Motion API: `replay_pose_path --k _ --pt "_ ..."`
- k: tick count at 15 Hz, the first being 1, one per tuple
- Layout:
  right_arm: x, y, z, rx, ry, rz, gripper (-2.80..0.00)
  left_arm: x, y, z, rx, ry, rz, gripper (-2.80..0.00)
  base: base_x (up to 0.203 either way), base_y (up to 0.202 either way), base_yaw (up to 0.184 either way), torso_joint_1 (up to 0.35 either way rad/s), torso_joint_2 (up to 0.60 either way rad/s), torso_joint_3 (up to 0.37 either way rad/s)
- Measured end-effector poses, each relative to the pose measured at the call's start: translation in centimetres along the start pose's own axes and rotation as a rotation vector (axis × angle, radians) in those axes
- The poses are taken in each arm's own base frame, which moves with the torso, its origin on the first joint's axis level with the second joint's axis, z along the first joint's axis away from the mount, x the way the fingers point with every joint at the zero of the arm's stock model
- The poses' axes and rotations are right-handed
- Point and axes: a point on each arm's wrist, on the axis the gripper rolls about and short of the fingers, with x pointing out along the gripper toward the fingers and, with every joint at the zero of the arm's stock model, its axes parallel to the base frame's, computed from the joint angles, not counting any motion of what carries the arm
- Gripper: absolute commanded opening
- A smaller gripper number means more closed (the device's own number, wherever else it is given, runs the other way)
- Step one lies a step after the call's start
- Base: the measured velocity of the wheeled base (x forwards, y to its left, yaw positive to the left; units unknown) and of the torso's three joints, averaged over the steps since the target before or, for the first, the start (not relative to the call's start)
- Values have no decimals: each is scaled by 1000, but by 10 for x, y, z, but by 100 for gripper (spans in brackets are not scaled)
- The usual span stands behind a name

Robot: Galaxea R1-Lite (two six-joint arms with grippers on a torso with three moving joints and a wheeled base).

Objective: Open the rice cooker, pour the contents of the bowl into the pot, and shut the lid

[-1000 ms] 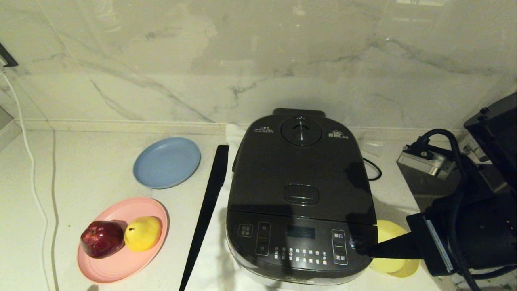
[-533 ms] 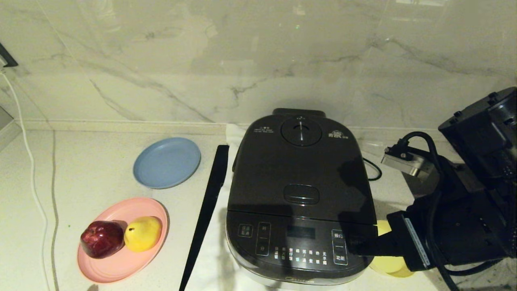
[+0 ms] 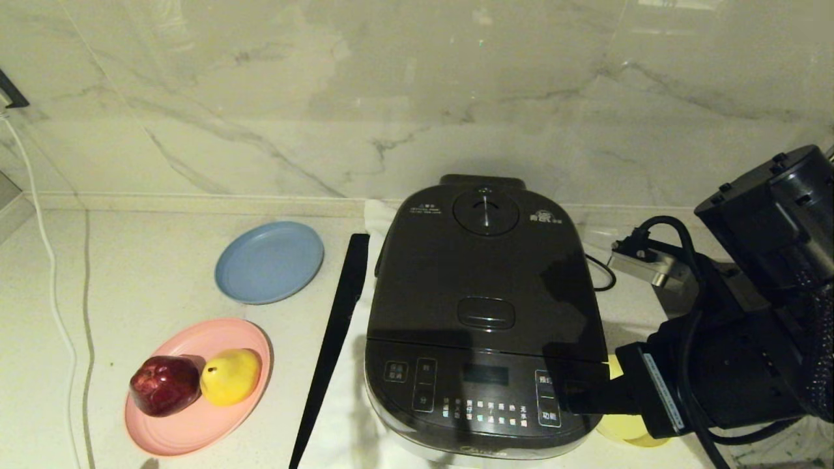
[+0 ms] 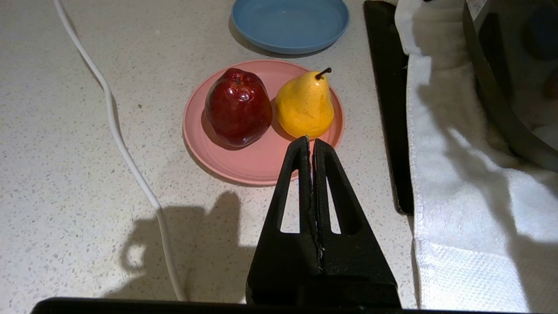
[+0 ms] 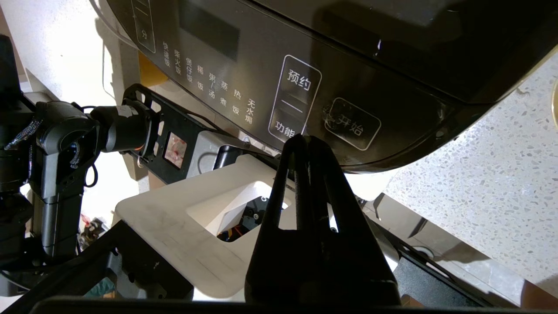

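The dark rice cooker [image 3: 482,312] stands mid-counter with its lid [image 3: 485,260] down, so the pot is hidden. The oblong release button [image 3: 486,312] sits ahead of the round vent knob [image 3: 486,212]. My right gripper [image 3: 565,395] is shut and empty, its tip over the front right corner of the control panel [image 5: 244,65], level with the white-labelled buttons. The pale yellow bowl [image 3: 622,426] shows only partly under the right arm, and its contents are hidden. My left gripper [image 4: 310,141] is shut and empty, hanging over the counter short of the pink plate.
A blue plate [image 3: 269,262] and a pink plate [image 3: 195,426] with a red apple [image 3: 164,384] and yellow pear [image 3: 229,376] lie left of the cooker. A long black strip [image 3: 332,339] borders the white towel [image 4: 457,174] under it. A white cable [image 3: 49,273] runs far left.
My right arm has shifted left, bringing its shut tip slightly further over the panel's front right corner and covering more of the bowl. Nothing else moved.
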Motion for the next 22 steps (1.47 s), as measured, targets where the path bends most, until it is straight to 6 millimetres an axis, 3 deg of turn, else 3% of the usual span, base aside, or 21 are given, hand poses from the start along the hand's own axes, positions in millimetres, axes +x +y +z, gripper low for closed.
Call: replay_pose_path --k 15,22 --pt "7 -3 1 11 10 -9 -280 0 0 0 0 0 0 -280 0 0 0 0 0 0" --pt "1 -6 -1 21 -2 -14 -280 0 0 0 0 0 0 -280 0 0 0 0 0 0"
